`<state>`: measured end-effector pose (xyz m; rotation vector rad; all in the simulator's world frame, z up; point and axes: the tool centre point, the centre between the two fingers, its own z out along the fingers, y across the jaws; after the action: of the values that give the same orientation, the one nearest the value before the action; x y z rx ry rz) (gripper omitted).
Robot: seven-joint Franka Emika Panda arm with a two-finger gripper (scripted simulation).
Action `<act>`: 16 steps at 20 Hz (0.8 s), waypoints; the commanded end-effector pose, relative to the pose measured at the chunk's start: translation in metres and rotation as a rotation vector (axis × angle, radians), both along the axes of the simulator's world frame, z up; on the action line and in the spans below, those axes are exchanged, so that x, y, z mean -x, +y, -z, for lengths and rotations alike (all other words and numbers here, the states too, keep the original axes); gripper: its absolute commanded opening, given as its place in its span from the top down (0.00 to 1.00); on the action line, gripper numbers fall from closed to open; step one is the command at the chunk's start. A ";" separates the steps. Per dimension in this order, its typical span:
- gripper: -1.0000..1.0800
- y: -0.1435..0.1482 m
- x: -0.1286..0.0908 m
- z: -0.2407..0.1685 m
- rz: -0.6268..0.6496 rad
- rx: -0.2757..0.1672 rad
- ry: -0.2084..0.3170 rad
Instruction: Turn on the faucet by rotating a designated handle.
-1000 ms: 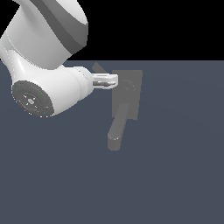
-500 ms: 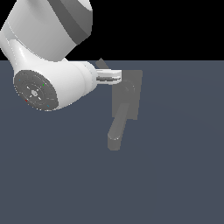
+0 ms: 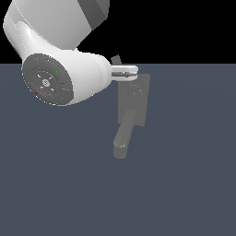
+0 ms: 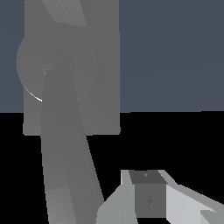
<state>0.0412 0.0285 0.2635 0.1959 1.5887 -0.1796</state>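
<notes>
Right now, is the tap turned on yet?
Not yet, it seems. Done: the arm has reached the faucet. In hand: the pincer sits beside a grey bar running from the round hub, gripping nothing I can see. Left: turning the handle further. How far it has turned, I can't tell.

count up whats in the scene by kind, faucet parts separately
back plate: 1
spout: 1
handle: 1
round hub: 1
gripper: 1
robot arm: 1
total: 6
</notes>
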 end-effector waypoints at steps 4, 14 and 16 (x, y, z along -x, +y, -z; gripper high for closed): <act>1.00 -0.017 -0.001 -0.028 0.001 0.000 -0.027; 1.00 -0.042 0.008 -0.023 0.001 -0.001 -0.011; 1.00 -0.050 0.009 -0.026 0.001 -0.001 -0.014</act>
<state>0.0317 -0.0040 0.2791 0.1836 1.5941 -0.1648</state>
